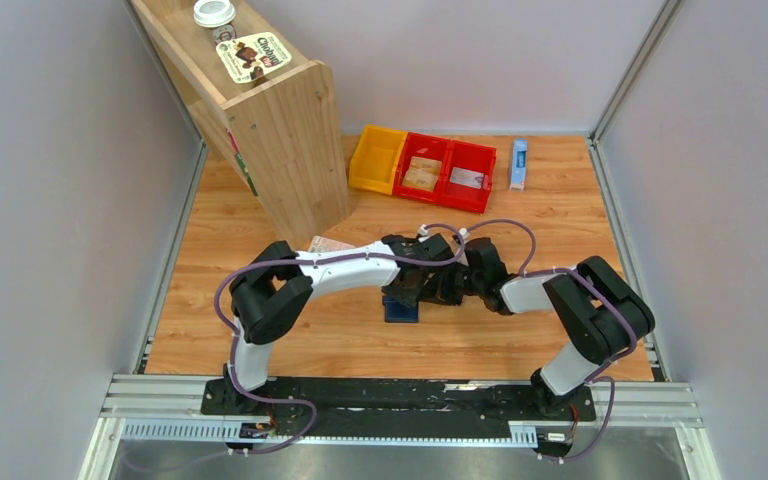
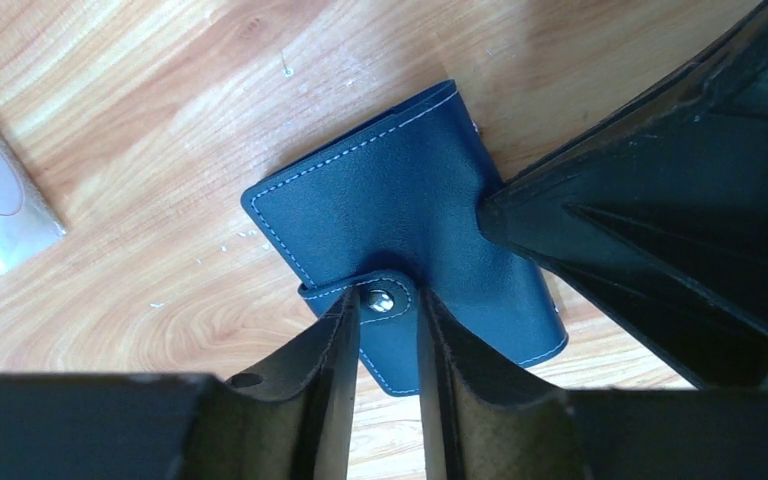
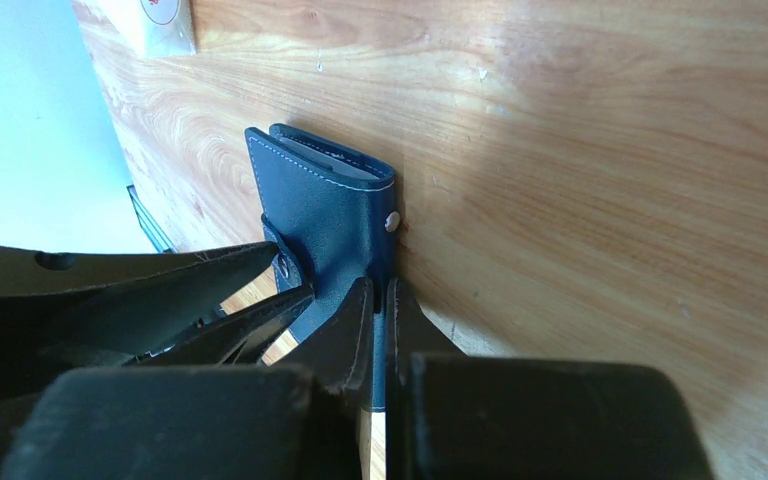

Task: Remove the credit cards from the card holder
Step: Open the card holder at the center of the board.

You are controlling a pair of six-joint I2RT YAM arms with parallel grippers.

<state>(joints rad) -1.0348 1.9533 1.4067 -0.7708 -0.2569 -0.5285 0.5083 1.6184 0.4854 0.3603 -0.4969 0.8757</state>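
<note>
Navy card holder (image 2: 400,190) edged with white stitching (image 2: 345,155).

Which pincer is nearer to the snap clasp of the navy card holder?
Left. The left pincer is closing on the clasp itself; the right pincer pinches another edge of the card holder.

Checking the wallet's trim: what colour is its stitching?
Pale, whitish stitching on the navy card holder, clearest in the left wrist view.

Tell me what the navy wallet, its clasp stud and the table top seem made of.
Navy-blue bifold wallet: leather or faux leather, smooth matte, pale stitched edges. Small round clasp stud: shiny silver metal, likely. Light-brown table top: wood or wood-look laminate, visible grain.
</note>
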